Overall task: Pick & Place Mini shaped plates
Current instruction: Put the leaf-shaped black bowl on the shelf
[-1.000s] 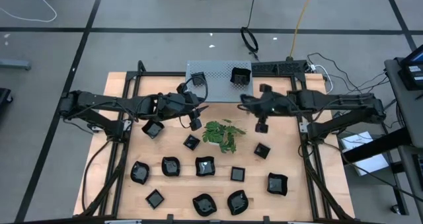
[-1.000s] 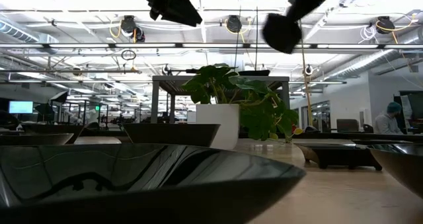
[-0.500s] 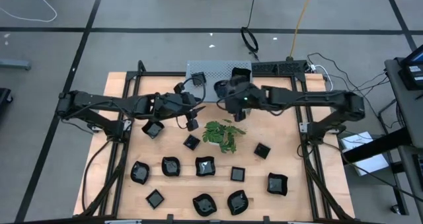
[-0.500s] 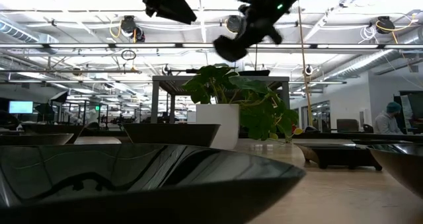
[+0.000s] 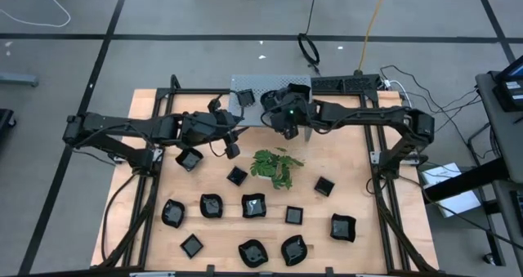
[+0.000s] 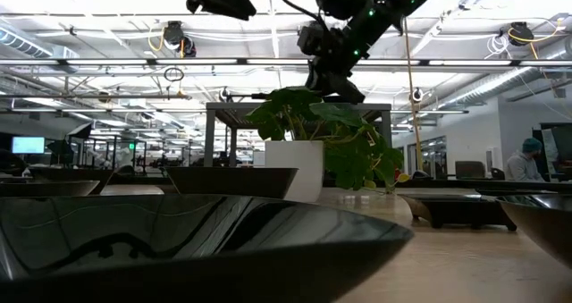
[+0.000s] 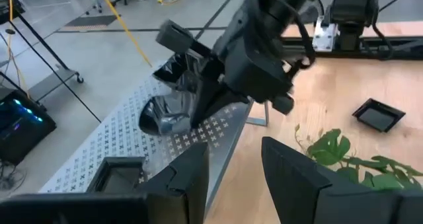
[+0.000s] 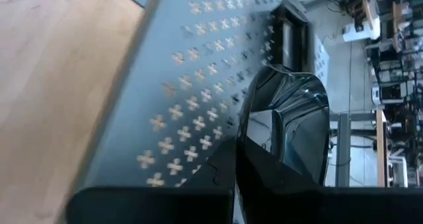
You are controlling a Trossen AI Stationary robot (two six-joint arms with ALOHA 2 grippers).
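Observation:
Several glossy black mini plates (image 5: pixel 253 205) lie on the wooden table, and one (image 5: pixel 243 97) sits on the grey perforated stand (image 5: pixel 257 85) at the far edge. My right gripper (image 5: pixel 278 118) is shut on another plate (image 7: pixel 165 112) low over the stand; whether that plate touches the stand, I cannot tell. My left gripper (image 5: pixel 229 149) hovers open and empty left of the green sprig (image 5: pixel 274 167), its fingers (image 7: pixel 192 178) pointing toward the stand. My right gripper pinches the plate by its rim (image 8: pixel 254 161) between its two fingers, with the rest of the plate (image 8: pixel 291 112) standing out ahead of them. The fingers slant downward from the table's right side. The plate is tilted on edge, its hollow turned sideways.
A second dish (image 8: pixel 287 32) sits farther along the stand. One small square plate (image 7: pixel 377 115) lies right of the sprig. Black frame rails (image 5: pixel 155 171) run along both table sides, and cables and a power strip (image 5: pixel 351 82) lie behind the stand.
My right gripper has carried its plate from right of the sprig toward the far left, down over the stand, and rolled at the wrist so the plate turned on edge. My left gripper has drawn back a little toward the left edge.

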